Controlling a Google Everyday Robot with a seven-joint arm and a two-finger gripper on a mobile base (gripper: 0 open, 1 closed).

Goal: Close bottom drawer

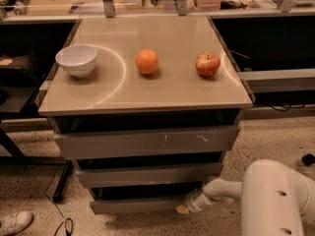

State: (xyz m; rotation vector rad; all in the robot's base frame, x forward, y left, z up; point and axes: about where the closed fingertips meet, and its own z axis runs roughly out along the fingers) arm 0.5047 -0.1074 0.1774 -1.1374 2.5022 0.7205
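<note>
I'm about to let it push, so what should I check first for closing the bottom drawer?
1. Bottom drawer pulled out, not yet shut: ok.
2. Hand low at the drawer front's right end: ok.
3. Hand touching the front: cannot tell.
4. Drawer interior free of obstructions: cannot tell, it is dark.
5. Bowl, orange and apple back from the cabinet top's front edge: ok.

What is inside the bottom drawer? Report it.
Only a dark strip of the bottom drawer interior shows, with nothing visible in it. The middle drawer above covers the rest. The gripper is at the right end of the bottom drawer's front.
</note>
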